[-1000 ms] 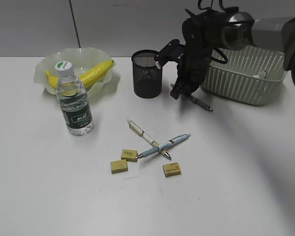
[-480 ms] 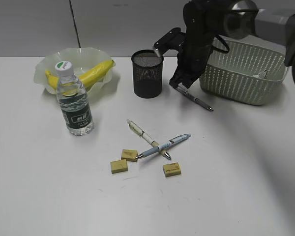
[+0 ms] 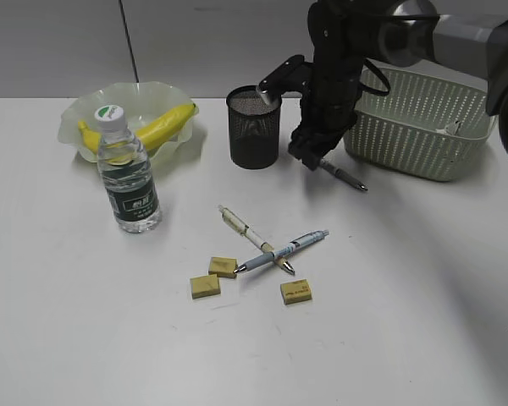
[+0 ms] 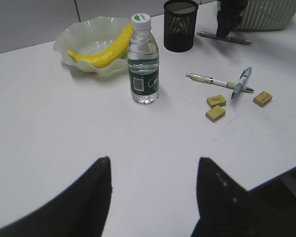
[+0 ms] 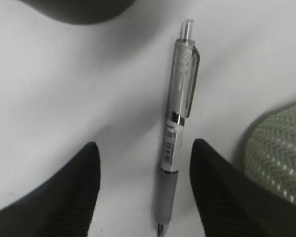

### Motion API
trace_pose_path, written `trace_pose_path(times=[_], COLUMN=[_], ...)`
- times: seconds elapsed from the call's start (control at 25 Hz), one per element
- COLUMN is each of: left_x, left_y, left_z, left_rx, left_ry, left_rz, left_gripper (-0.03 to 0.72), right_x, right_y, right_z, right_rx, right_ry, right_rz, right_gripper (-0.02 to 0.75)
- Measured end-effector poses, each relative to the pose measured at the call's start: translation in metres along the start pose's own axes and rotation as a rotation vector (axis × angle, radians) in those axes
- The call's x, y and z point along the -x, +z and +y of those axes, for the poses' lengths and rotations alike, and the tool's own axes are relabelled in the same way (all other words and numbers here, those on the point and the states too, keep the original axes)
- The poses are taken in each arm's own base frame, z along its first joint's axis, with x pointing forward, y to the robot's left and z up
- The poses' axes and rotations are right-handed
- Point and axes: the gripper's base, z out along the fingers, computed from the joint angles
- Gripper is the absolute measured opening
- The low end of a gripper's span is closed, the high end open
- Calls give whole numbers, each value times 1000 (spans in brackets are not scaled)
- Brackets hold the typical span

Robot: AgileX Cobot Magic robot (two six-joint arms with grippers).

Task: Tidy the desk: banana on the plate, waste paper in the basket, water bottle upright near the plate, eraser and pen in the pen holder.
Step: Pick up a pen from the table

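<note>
Pens number three on the white table [image 3: 85, 338]: a grey pen [image 3: 343, 175] lies flat between the pen holder [image 3: 254, 127] and the basket [image 3: 419, 127], while a white pen [image 3: 245, 230] and a blue pen [image 3: 292, 247] lie crossed over each other near the middle of the table; erasers number three as well, small yellow blocks, two close together [image 3: 223, 267] [image 3: 205, 286] left of the crossed pens and one [image 3: 295, 292] just below the blue pen; one banana [image 3: 157, 127] rests in the one wavy-rimmed plate [image 3: 76, 114] at the back left; one water bottle [image 3: 127, 173] stands upright just in front of the plate; the single black mesh pen holder stands upright to the right of the plate, and I cannot tell what is inside it; the one pale green basket sits at the back right with a small scrap of waste paper [image 3: 451, 128] showing inside its far end; the right claw [image 5: 144, 190] hangs over the grey pen with its jaws spread apart, the pen lying on the table between them and touched by neither; the left claw [image 4: 153, 177] is released too, jaws apart over bare table, well apart from everything, holding nothing.
</note>
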Motion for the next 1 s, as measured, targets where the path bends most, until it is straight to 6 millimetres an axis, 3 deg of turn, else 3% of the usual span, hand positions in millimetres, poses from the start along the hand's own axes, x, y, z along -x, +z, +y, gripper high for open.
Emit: trace_pose_path(times=[1.0], left_x=[0], left_y=[0], left_z=[0], left_rx=[0], left_ry=[0], left_rz=[0], left_gripper=[414], right_x=[-3], right_y=[-2], right_z=[13], right_rx=[-23], right_ry=[-23], right_rz=[101], right_gripper=[484])
